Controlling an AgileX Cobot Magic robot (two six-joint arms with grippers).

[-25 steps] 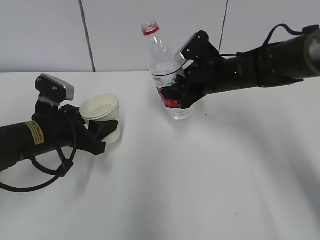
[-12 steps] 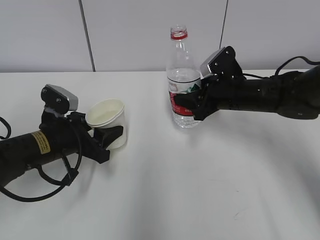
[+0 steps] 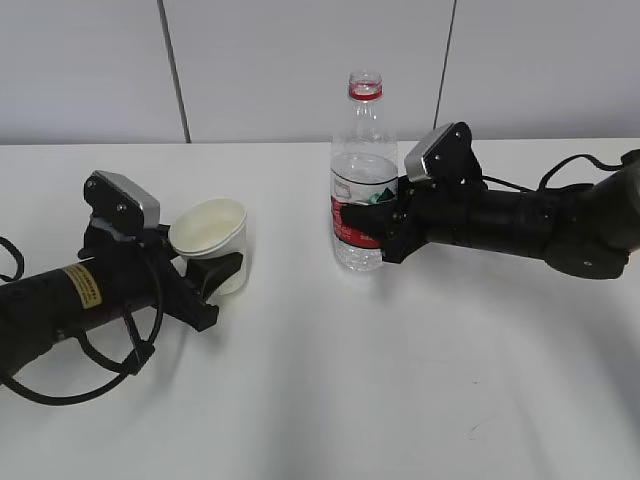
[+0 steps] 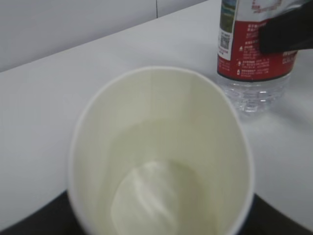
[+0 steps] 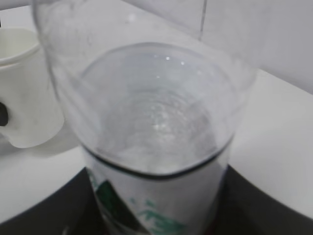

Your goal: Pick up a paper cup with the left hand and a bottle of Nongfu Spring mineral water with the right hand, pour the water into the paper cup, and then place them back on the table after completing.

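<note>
The white paper cup (image 3: pixel 212 240) is just above the white table (image 3: pixel 330 380), tilted slightly, held in my left gripper (image 3: pixel 222 270), the yellow-stickered arm lying low at left. In the left wrist view the cup (image 4: pixel 161 156) fills the frame and clear water (image 4: pixel 161 196) lies at its bottom. The uncapped Nongfu Spring bottle (image 3: pixel 362 180), clear with a red label, is nearly upright just above the table with water in its lower part. My right gripper (image 3: pixel 372 232) is shut on its label. The right wrist view shows the bottle (image 5: pixel 151 142) up close and the cup (image 5: pixel 24 88) at left.
A grey panelled wall (image 3: pixel 300 60) runs behind the table's far edge. A black cable (image 3: pixel 100 350) loops beside the left arm. Bare tabletop lies in front of both arms.
The right gripper has lowered the bottle from a raised, tilted pose to nearly upright just above the table. The left gripper and cup have shifted slightly right and down.
</note>
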